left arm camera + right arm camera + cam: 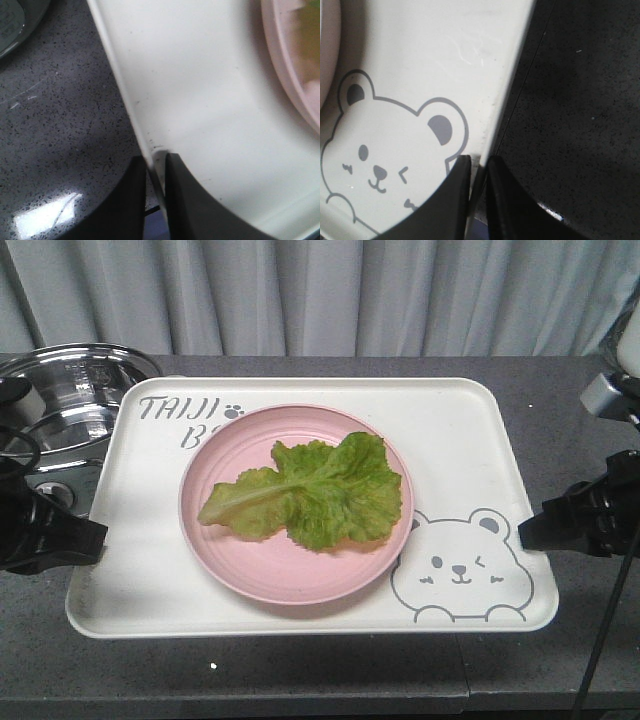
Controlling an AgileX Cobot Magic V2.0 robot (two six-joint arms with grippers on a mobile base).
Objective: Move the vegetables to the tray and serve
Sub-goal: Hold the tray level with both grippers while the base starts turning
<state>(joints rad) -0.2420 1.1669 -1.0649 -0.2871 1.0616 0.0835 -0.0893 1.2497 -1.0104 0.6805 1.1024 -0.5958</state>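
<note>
The vegetables (310, 490), one frilly green lettuce leaf, lie on a round pink plate (297, 505) that rests on the cream-white tray (470, 430) with its bear drawing. My left gripper (98, 536) is shut on the tray's left rim (132, 100); in the left wrist view the left gripper (156, 162) has one finger on each side of that rim. My right gripper (525, 532) is shut on the tray's right rim (507, 90); the right wrist view shows the right gripper (479, 162) pinching the rim beside the bear's ear.
A shiny steel pot (70, 400) sits at the back left, close to the tray's left edge. The dark speckled counter (300, 675) runs under the tray, with its front edge near the bottom. Grey curtains (320, 290) hang behind.
</note>
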